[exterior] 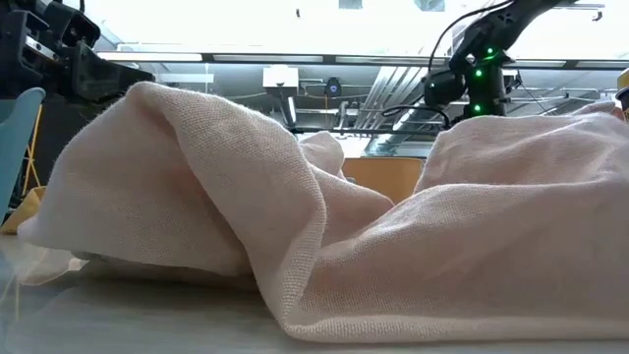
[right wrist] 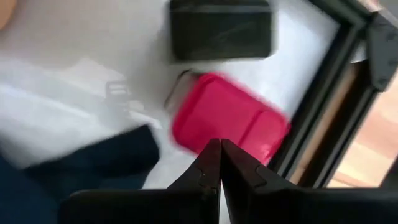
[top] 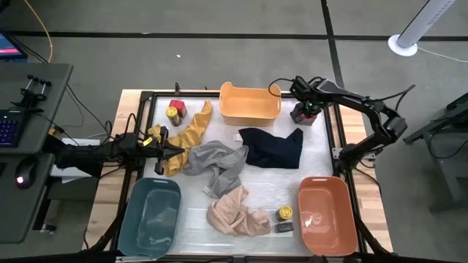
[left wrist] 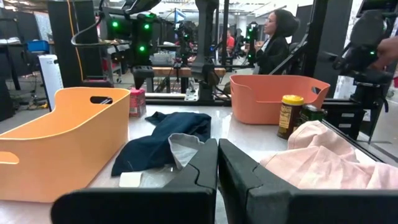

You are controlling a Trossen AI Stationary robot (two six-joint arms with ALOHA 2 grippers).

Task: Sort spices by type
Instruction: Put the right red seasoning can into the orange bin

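Note:
A red tin [right wrist: 230, 118] lies beside a dark tin [right wrist: 221, 28] at the table's far right. My right gripper [right wrist: 220, 149] is shut and hovers just over the red tin [top: 300, 115]; I see no touch. Another red tin [top: 178, 107] and a yellow-lidded jar [top: 172, 114] stand at the far left. A second yellow-lidded jar [top: 284, 213] and a dark tin [top: 284, 227] sit near the front, beside the pink cloth [top: 235, 213]. My left gripper [top: 178, 151] is shut, level above the yellow cloth [top: 189, 139], pointing right.
An orange bin [top: 249, 103] stands at the far edge, a teal bin [top: 150, 215] at the near left and a salmon bin [top: 327, 213] at the near right. Grey cloth [top: 218, 162] and navy cloth [top: 274, 146] lie mid-table. A person [left wrist: 273, 37] stands beyond the table.

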